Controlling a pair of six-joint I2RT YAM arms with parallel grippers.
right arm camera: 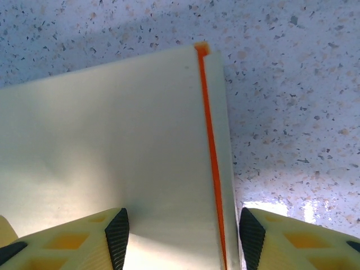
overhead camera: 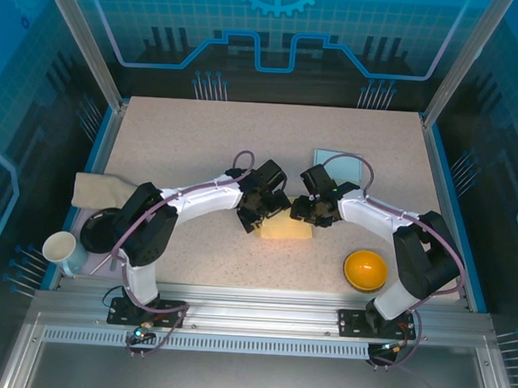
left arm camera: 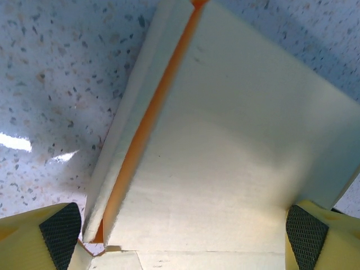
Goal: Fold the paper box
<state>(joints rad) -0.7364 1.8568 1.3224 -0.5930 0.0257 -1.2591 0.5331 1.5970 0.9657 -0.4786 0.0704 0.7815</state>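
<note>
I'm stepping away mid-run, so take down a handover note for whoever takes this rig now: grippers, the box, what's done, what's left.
Left gripper: fingers wide open, straddling the paper box.
Right gripper: fingers half apart over the box's orange-creased edge; whether they grip it is unclear.
Box: lies between the two grippers, looking mostly folded up.
Done: the side walls and lid panel appear folded.
To do: the remaining folds to close the box.

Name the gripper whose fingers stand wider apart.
The left gripper: its pads flank nearly the whole width of the box, at the far corners of its wrist view. The right gripper has closer pads, astride the box's orange-lined edge.
</note>
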